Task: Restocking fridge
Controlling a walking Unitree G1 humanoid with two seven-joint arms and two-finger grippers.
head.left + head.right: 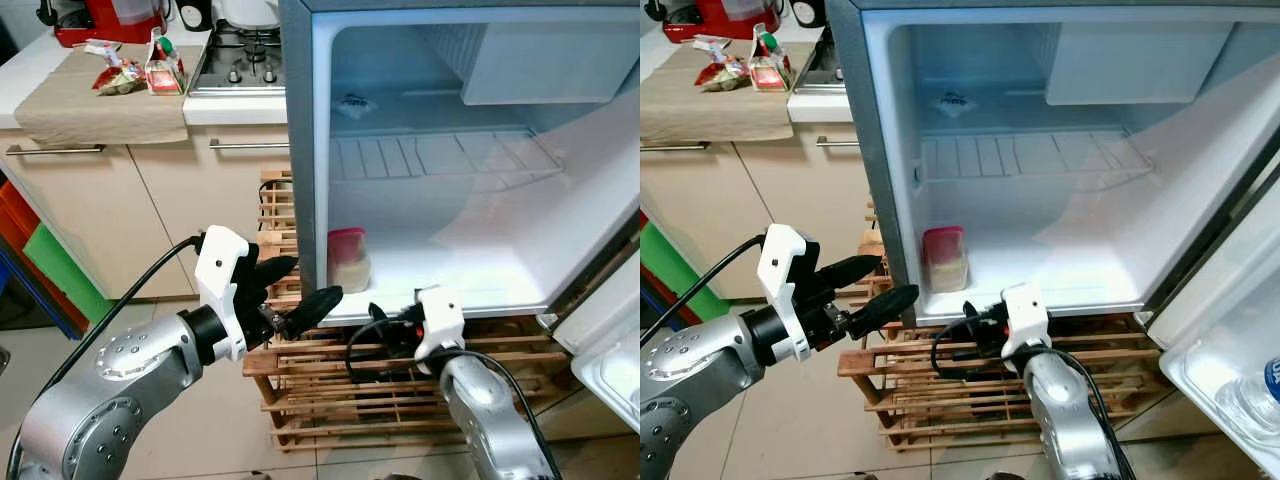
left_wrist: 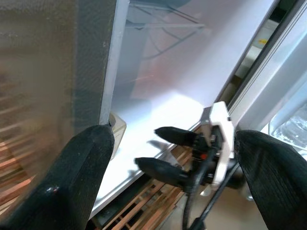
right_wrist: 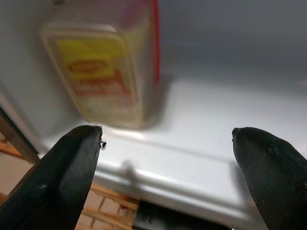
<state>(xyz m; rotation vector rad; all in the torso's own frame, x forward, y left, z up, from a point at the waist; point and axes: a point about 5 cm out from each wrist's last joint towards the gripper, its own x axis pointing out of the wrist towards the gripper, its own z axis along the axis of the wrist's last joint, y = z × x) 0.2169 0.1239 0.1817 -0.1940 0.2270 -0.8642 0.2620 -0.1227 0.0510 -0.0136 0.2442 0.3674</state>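
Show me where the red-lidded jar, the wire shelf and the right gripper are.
jar (image 1: 944, 262), right eye view, on its pale body below the red lid.
wire shelf (image 1: 1030, 155), right eye view, on the middle wires.
right gripper (image 2: 156, 149), left wrist view, between its two black fingertips.

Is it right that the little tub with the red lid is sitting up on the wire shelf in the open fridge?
Not quite. The clear plastic tub with the red lid sits on the white fridge floor, at its left, below the wire shelf. The right eye view shows it.
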